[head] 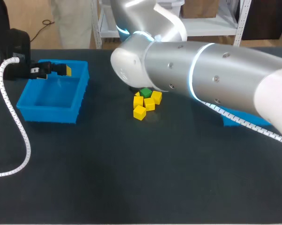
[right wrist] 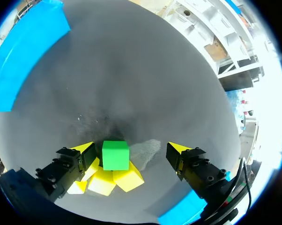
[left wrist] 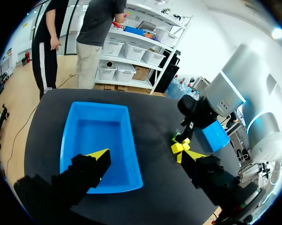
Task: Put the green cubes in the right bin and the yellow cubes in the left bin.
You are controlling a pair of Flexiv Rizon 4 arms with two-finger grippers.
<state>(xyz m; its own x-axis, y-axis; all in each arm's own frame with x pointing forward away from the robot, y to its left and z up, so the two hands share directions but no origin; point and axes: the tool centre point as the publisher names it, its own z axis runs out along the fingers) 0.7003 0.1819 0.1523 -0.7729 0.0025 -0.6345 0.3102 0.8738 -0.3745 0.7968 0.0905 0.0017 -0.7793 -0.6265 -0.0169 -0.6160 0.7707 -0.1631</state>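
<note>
Over the table (head: pixel 131 178) in the head view, my left gripper (head: pixel 56 70) hangs above the left bin (head: pixel 47 115), and the green cube (head: pixel 145 92) sits at twelve o'clock of the yellow cubes (head: pixel 145 105), which lie at three o'clock from that bin. My right arm (head: pixel 202 70) hides its own gripper and most of the right bin (head: pixel 234 119). From the left wrist, my left gripper (left wrist: pixel 147 157) is wide open, holding nothing. From the right wrist, my right gripper (right wrist: pixel 130 151) is open around the green cube (right wrist: pixel 115 154), bright and square, right beside yellow ones. It is close to one finger and far from the other, so I think closing could shove it off, or pinch a yellow cube too.
</note>
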